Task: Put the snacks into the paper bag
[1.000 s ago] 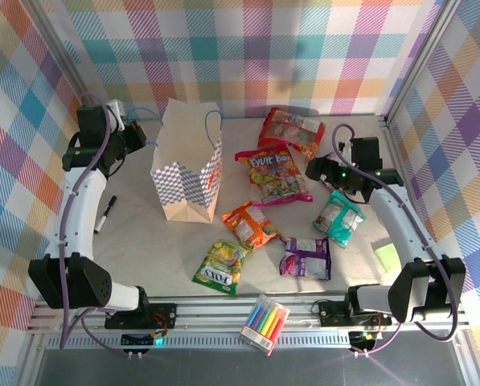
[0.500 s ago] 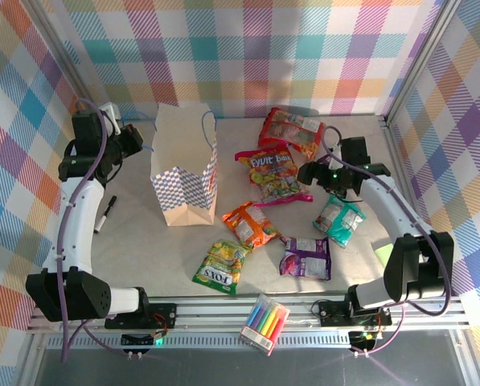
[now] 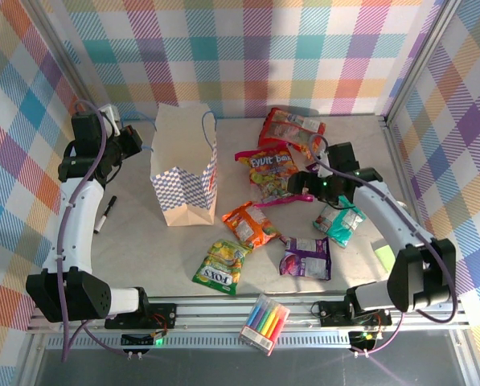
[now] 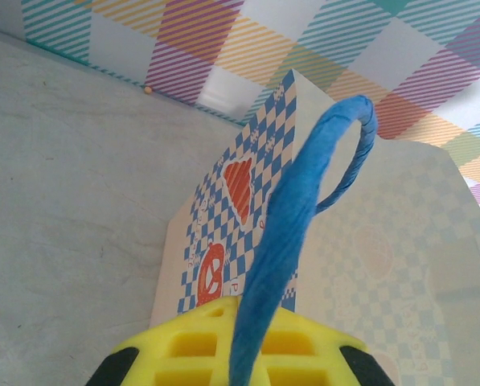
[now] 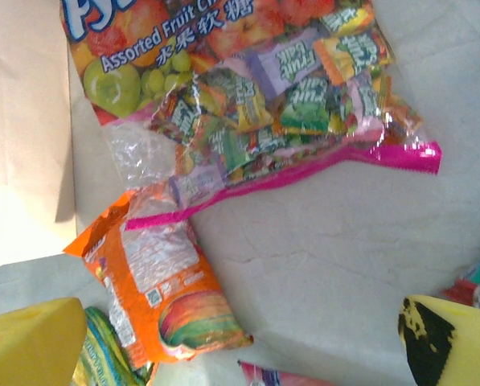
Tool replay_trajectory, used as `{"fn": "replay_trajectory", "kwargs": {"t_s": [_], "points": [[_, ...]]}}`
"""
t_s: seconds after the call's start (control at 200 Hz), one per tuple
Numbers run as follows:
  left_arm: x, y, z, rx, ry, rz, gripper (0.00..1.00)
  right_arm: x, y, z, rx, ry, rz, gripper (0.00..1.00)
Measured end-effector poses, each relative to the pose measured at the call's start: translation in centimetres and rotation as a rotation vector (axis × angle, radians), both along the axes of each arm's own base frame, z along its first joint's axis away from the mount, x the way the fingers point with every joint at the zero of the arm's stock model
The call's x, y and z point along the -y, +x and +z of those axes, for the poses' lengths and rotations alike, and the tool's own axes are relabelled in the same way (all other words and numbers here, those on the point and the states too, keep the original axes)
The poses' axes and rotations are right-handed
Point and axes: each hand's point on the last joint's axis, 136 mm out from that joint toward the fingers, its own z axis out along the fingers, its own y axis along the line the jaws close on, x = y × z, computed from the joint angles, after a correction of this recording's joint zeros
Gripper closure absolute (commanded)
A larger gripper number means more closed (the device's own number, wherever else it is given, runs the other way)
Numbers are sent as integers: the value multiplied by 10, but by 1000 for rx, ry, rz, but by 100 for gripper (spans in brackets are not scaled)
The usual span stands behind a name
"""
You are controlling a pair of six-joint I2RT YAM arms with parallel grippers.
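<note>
While the paper bag (image 3: pixel 187 173) stands upright on the bench (image 3: pixel 143 241), the left hand (image 3: pixel 135 141) sits just beside its far left corner, clenched on a blue cord handle (image 4: pixel 304 185). In the left wrist view the cord runs straight down between the yellow pads (image 4: pixel 183 350) of that hand (image 4: pixel 240 358), with the bag's checkered band and orange logos behind it. All six snack packets lie outside the bag, on the bench to its right. The pink-edged assorted fruit candy packet (image 3: pixel 276 173) is nearest the bag's right side, and the red packet (image 3: pixel 292 129) lies beyond it toward the back wall. The orange packet (image 3: pixel 252 225) lies off the bag's near right corner. Nearer the arm bases are the green-yellow packet (image 3: pixel 222 267) and the purple packet (image 3: pixel 306 257), and the teal packet (image 3: pixel 340 219) lies farthest right of the bag. The right hand (image 3: pixel 297 186) hovers at the candy packet's near right edge, released, its yellow fingers (image 5: pixel 30 342) spread wide. Its wrist camera looks down on the candy packet (image 5: pixel 256 104) and the orange packet (image 5: pixel 163 281). A black pen (image 3: pixel 105 215) lies left of the bag.
</note>
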Motion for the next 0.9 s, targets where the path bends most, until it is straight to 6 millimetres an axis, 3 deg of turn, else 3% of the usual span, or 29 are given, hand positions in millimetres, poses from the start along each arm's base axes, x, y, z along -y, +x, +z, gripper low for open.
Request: {"fn": "replay_trajectory", "kwargs": {"t_s": [0.165,0.41,0.685,0.9], "points": [[0,0,0,0,-1,-2,100,-9,-31,3,-20,2,20,1],[0,0,0,-2,-13,5,100,-55,-84,0,-86,32,121,1],[4,0,1,-3,-36,-3,100,-107,-134,-14,-145,-3,242,1],[6,-2,2,1,-43,-15,100,-127,-161,-33,-194,-64,299,1]]}}
